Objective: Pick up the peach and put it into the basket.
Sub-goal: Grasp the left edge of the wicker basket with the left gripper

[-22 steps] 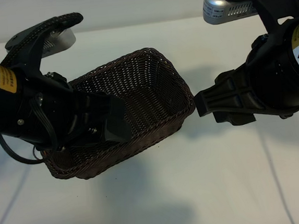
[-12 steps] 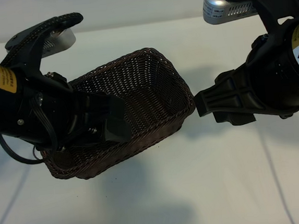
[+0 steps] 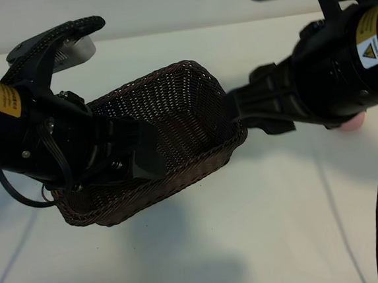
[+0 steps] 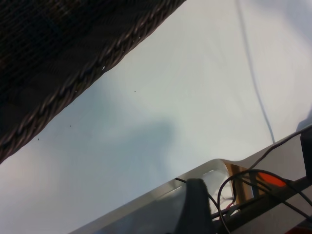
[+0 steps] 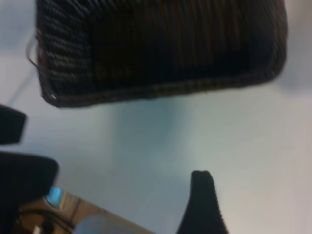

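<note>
the white table [image 3: 264,241] carries everything, w/ the basket [image 3: 173,116] as the landmark, set at a slant near its middle. the left arm [image 3: 23,136] is the biggest dark mass, lying over the basket's left end and hiding that part of the rim; the left gripper [image 3: 140,152] sits over the inside of the basket at that end, claw spread, nothing seen between the fingers. from the left wrist view the braided rim and bare tabletop beside it show. the right arm [image 3: 341,68] comes in from the basket's right side, and the right gripper [image 3: 239,110] is at the basket's right rim, just over its edge; whether it touches the wicker can't be told. its claw stands spread too, holding nothing that shows; in the right wrist view one finger [image 5: 202,204] hangs over bare table just outside the basket wall. the peach [image 3: 353,123] is smallest: a pale pink sliver peeking from under the right arm, on the table well to the right of the basket, behind the right claw rather than between its fingers.
</note>
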Controlling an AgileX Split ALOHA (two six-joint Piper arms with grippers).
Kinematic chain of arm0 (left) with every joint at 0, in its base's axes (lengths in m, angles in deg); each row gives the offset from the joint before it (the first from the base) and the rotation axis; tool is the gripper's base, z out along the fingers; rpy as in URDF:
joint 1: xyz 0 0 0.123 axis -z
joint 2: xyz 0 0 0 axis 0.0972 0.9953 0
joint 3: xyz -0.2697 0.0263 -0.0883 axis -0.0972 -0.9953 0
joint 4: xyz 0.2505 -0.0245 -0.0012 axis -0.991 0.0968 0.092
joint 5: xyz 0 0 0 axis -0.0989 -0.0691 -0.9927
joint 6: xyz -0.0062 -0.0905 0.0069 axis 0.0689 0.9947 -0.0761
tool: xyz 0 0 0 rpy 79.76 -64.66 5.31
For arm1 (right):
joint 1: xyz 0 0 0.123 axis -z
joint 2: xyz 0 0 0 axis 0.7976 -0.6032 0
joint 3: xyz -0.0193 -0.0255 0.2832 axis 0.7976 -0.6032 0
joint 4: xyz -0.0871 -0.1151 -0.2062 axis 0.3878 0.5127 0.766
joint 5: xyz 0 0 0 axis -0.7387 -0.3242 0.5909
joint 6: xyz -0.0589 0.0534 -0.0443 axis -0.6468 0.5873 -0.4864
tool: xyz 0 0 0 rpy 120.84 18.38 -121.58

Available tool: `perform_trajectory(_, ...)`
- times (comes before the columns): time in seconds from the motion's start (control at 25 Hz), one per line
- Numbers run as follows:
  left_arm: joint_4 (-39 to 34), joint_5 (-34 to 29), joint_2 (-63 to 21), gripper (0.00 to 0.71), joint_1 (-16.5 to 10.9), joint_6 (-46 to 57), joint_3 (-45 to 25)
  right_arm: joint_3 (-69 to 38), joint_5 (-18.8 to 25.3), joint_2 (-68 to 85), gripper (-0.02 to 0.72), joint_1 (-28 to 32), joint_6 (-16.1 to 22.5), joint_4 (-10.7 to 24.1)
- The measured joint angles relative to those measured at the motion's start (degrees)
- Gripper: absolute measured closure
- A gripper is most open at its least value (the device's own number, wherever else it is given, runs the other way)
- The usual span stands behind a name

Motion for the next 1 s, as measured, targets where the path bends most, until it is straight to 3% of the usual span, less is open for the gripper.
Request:
perform_trajectory(0.2, -0.5, 0.1, 0.0, 0.163, 0.0, 0.0, 0.0, 0.0, -5.1, 0.0, 0.183, 0.0, 0.0, -0.1)
perform_trajectory(0.36, -3.2, 0.1, 0.0, 0.163, 0.0, -0.7, 0.0, 0.0, -5.9, 0.0, 0.183, 0.0, -0.1, 0.8)
perform_trajectory(0.6, -8.4, -0.3, 0.0, 0.175, 0.0, -2.0, 0.0, 0.0, -1.5, 0.0, 0.183, 0.0, -0.1, -0.8)
perform_trajectory(0.84, -12.3, -4.0, -1.2, 0.177, 0.0, -0.5, 0.0, 0.0, -0.6, 0.0, 0.183, 0.0, -0.2, -0.8)
perform_trajectory(1.0, -18.2, -7.1, -4.9, 0.177, 0.0, 3.6, 0.0, 0.0, 1.5, 0.0, 0.183, 0.0, -2.8, -0.8)
